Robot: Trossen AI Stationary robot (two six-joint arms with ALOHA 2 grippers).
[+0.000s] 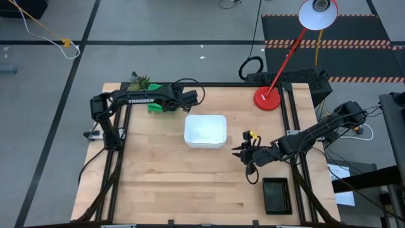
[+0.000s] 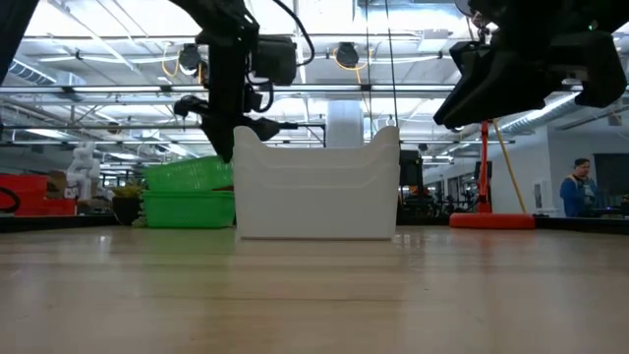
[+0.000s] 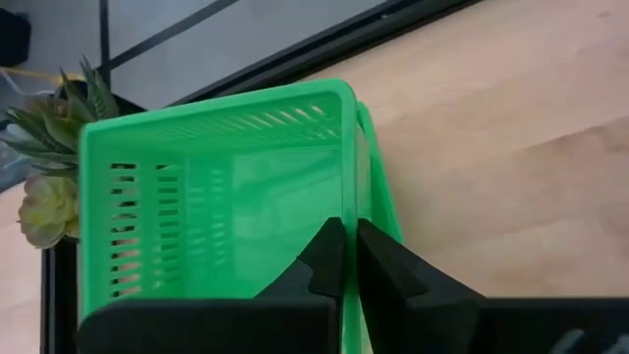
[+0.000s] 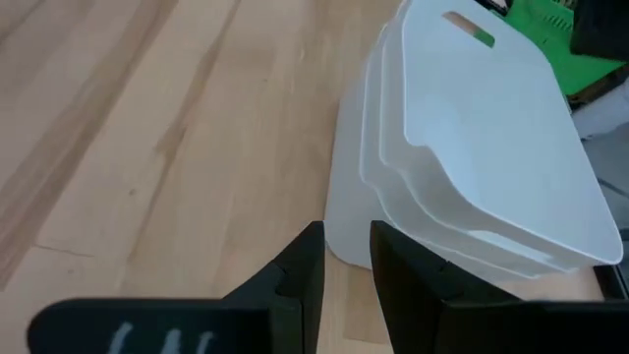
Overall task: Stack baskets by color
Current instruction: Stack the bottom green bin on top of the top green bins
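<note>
Two green baskets sit at the table's far left: a lower one (image 2: 187,209) flat on the wood and an upper one (image 3: 226,187) over it, tilted (image 2: 187,175). My left gripper (image 3: 351,228) is shut on the upper one; in the high view the arm hides most of the green pair (image 1: 154,106). A nest of three white baskets (image 1: 205,131) stands at mid-table. A black basket (image 1: 276,195) lies near the front right edge. My right gripper (image 4: 346,258) hovers open above the table, right of the white nest, touching nothing. My left gripper pinches the upper green basket's end wall at its rim (image 3: 348,187), one finger inside the basket and one outside. The fingers slant down from above. The basket is tilted over the lower green basket (image 3: 381,202); whether it rests on it I cannot tell.
A small leafy plant (image 1: 139,81) stands just beyond the green baskets at the table's far left corner. A red lamp base (image 1: 267,99) sits at the far right. Bare wood runs along the near half of the table (image 1: 177,190).
</note>
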